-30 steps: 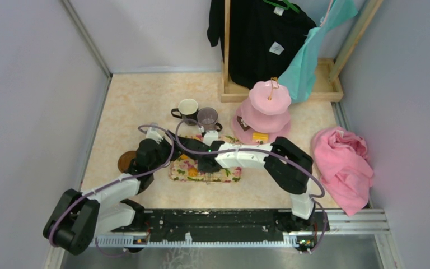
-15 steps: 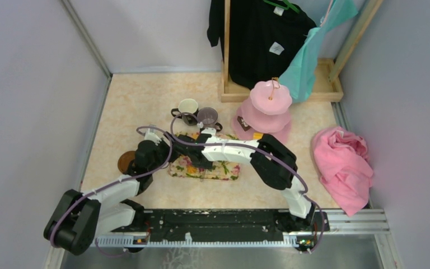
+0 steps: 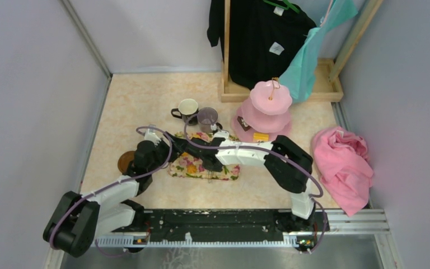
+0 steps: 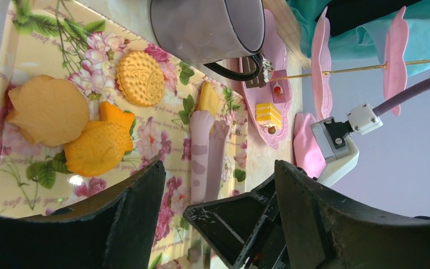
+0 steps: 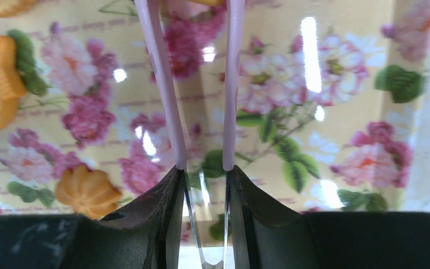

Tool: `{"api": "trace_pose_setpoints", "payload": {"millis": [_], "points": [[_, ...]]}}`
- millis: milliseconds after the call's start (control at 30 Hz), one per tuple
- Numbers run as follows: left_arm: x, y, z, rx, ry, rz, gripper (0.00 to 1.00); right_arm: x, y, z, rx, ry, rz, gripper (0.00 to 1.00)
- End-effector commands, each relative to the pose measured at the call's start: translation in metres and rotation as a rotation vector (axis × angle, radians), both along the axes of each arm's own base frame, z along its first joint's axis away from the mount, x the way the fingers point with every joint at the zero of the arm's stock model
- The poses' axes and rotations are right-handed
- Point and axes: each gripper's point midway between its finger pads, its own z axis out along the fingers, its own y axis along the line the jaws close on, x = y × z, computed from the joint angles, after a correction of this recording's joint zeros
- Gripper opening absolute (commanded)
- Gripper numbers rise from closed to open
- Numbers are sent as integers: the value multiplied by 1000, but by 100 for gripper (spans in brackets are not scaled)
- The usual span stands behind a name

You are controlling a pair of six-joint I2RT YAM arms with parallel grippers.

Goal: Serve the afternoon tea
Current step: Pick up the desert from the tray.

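1. Five snacks (image 4: 140, 78) lie on the flowered tray (image 4: 162, 120), the yellow one at the tips of the pink tongs (image 4: 204, 157).
2. The right gripper (image 5: 204, 174) is clamped on the tongs; the left gripper (image 4: 219, 168) hangs wide apart by the tray's left end, holding nothing.
3. Behind the tray on the surface: one black mug (image 3: 187, 109), one smoky mug (image 3: 207, 119). One coaster (image 3: 126, 161); three cakes (image 3: 261, 137) on the pink stand (image 3: 269, 115).

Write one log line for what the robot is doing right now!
right gripper: shut on pink tongs | tongs: over flowered tray, tips by yellow snack | left gripper: open, holding nothing
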Motion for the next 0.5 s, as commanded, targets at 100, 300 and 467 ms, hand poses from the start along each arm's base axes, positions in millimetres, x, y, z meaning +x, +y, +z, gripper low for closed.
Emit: {"api": "trace_pose_setpoints", "payload": {"millis": [100,300,467], "points": [[1,2,10,-20,-39,0,77,-14,-34,15,-39,-18,61,0],[2,2,10,-15,-37,1,77,-28,-49,29,-121,-32,180,0],[3,2,11,-8,-36,1,77,-40,-66,36,-190,-42,259,0]]}}
